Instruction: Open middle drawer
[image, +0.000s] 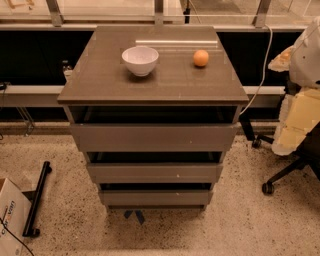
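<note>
Jaws in view; middle drawer (155, 172) flat, grey-brown, handleless.

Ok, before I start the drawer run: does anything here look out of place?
Nothing is spilled or damaged. The bowl and orange sit on the cabinet top; the middle drawer sits level. A black bar lies loose on the floor at left. The gripper is in view.

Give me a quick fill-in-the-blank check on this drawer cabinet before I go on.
In the camera view, the white bowl sits ____ of the orange. The cabinet has ____ drawer fronts. The middle drawer has a pale speck ____ of centre. The gripper is ____ view.
Missing: left; three; right; in.
</note>
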